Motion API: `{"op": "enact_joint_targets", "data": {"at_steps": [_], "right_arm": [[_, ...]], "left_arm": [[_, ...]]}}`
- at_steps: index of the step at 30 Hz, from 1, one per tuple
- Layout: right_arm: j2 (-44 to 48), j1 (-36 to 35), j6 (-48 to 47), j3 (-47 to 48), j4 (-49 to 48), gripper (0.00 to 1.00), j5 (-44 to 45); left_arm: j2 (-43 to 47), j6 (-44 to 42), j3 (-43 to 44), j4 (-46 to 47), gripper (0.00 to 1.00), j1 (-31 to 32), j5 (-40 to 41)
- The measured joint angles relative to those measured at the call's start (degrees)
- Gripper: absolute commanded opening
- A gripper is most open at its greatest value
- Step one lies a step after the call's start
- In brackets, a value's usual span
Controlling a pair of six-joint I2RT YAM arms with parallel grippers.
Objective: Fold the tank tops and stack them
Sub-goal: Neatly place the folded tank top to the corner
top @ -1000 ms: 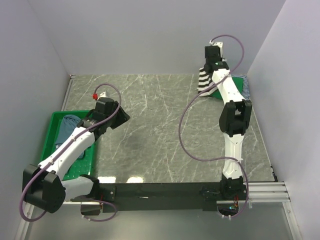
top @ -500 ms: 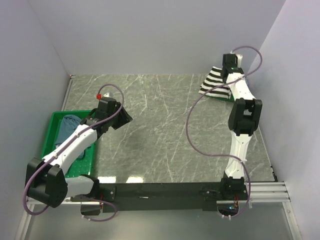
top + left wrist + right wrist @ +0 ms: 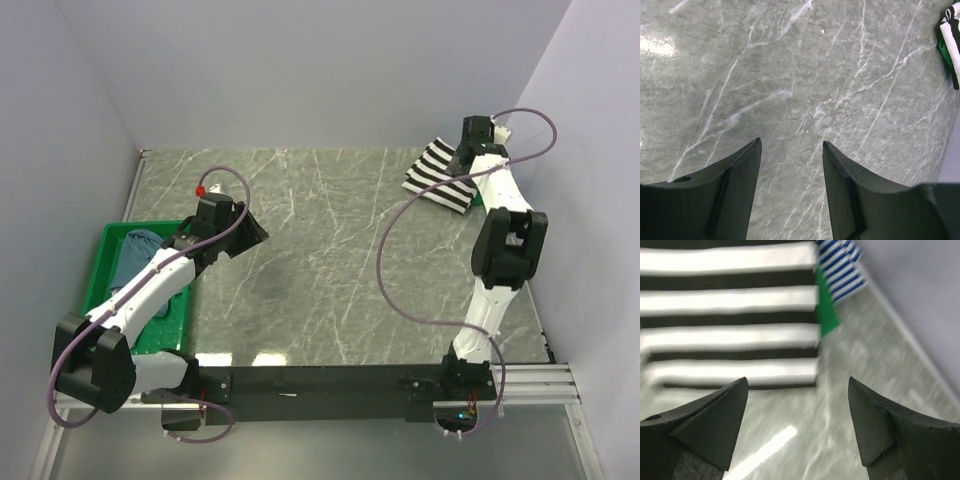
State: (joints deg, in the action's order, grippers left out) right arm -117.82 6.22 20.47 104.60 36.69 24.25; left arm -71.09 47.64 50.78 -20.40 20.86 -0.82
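We see the black-white top (image 3: 438, 174) lying folded flat at the far right corner of the table (image 3: 320, 250), its bold stripes facing up. In the right wrist view it rests on the green top (image 3: 826, 315), of which only a narrow edge and a corner peek out at one side. The navy-white top (image 3: 841, 264) shows just beyond that, nearest the wall. So we count three tops in one pile there, with the bold stripes uppermost. The fourth, the blue top (image 3: 137, 250), lies crumpled in the green bin (image 3: 100, 262) at the left edge of the table, well apart from the pile.

The right arm is stretched out to that far corner. The right gripper (image 3: 797, 385) hangs by the edge of the pile, its jaws wide apart with nothing between them. Past the gap we see bare table and the border of the black-white top. This view is blurred, and we cannot tell how high the gripper hangs.

The left arm passes over the bin. The left gripper (image 3: 791, 145) hovers above bare table just to the right of the bin, jaws apart and empty. In its wrist view the pile shows small at the upper right corner, far from the fingers.
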Motion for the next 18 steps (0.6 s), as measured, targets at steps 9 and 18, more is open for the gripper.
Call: {"op": "enact_joint_targets", "data": {"at_steps": [9, 18], "right_arm": [[31.82, -20.57, 5.84, -31.41, -13.81, 0.88, -4.68], [53.44, -32.72, 9.81, -57.51, -21.2, 0.94, -13.55]], "left_arm": [[2.03, -0.02, 0.0, 0.46, 0.58, 0.02, 0.22], [7.21, -1.05, -3.15, 2.6, 0.58, 2.97, 2.78]]}}
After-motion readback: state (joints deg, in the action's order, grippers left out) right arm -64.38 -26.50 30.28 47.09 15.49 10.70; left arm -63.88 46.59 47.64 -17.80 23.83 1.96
